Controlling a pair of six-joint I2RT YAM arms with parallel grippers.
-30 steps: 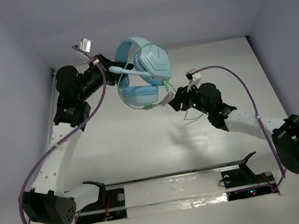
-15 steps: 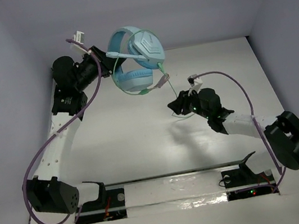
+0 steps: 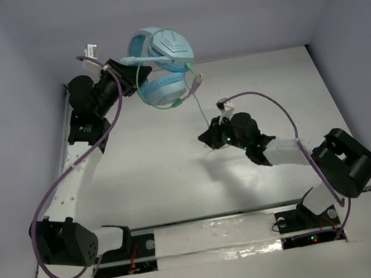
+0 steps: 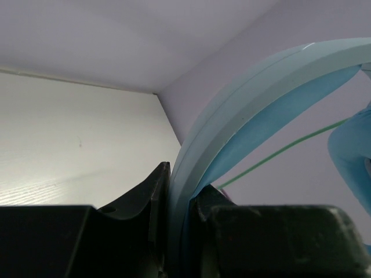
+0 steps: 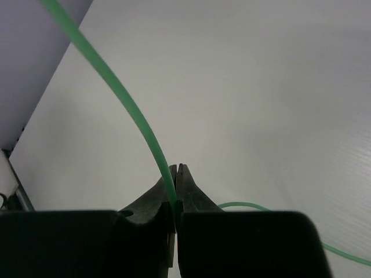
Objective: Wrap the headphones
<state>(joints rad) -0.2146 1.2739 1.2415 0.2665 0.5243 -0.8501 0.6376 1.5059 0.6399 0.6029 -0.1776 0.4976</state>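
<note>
Left gripper (image 4: 177,191) clamps headphones (image 3: 160,48) aloft; right gripper (image 5: 175,185) pinches cord (image 5: 116,92)

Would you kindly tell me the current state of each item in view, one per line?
headphones: held in the air by the headband, not yet fully wrapped.
cord: some of it looped round the ear cups, the rest running down to the right gripper.
left gripper: fingers shut on the headband of the headphones.
right gripper: fingers shut on the cord.
</note>
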